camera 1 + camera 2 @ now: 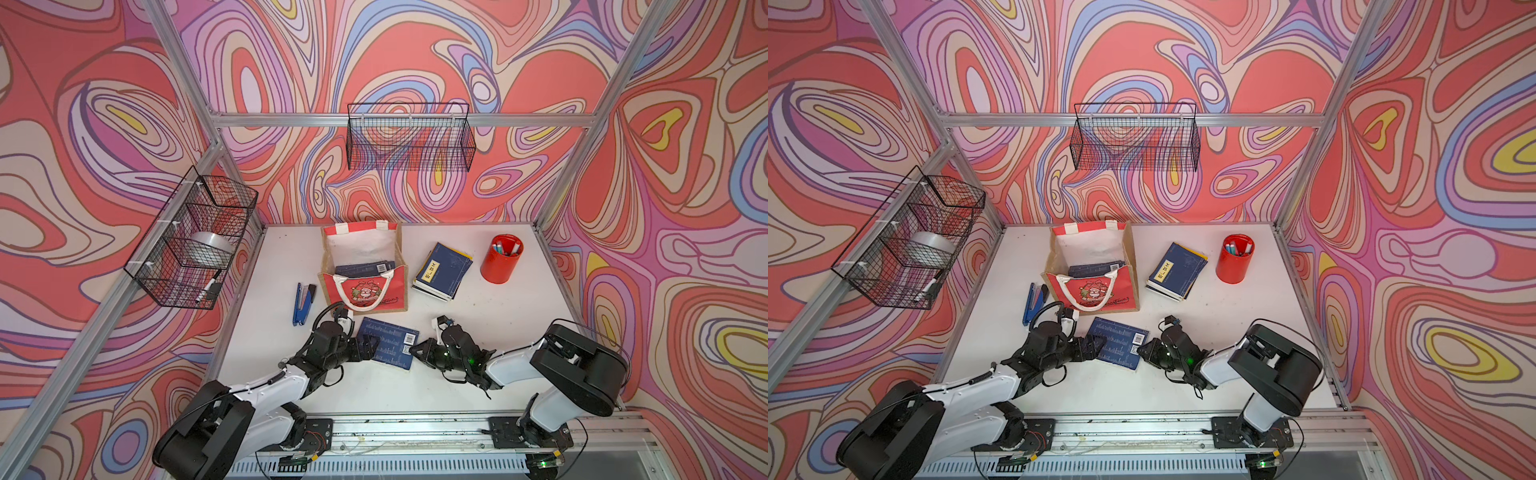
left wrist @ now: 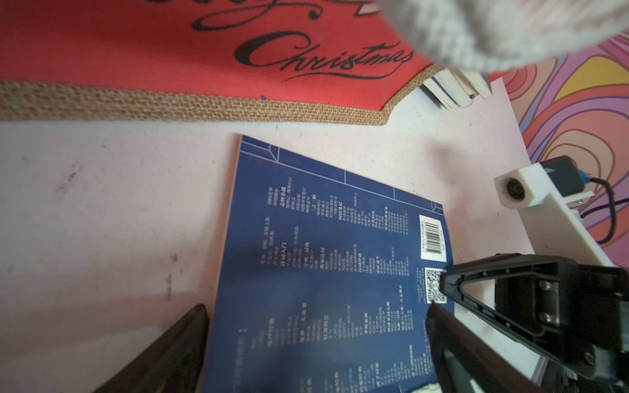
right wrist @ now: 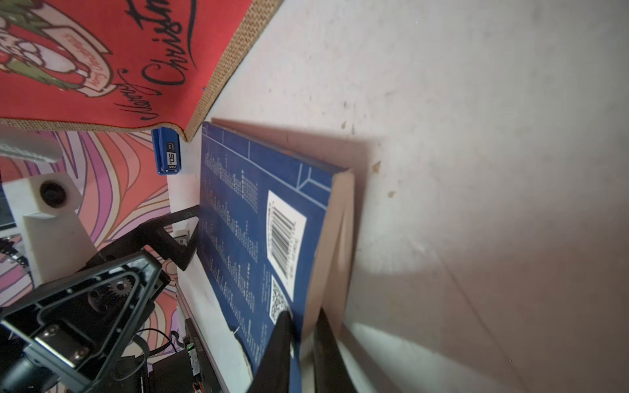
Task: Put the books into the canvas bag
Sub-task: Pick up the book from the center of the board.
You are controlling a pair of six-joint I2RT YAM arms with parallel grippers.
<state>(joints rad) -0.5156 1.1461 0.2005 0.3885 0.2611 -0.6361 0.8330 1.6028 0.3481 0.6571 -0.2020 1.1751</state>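
White tabletop in both top views holds a blue book before the bag, with the left hand spread wide at its edge. Left wrist view: smooth cover, likely slippery. Right wrist view: right hand clamped on the raised barcode corner; probably light and bendy, so bite deep.

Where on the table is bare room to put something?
Free: white table between navy book stack, red cylindrical pen cup and right gripper; also behind the blue stapler, beside the red jute canvas bag. Crowded: before it, around the lone navy book and left gripper.
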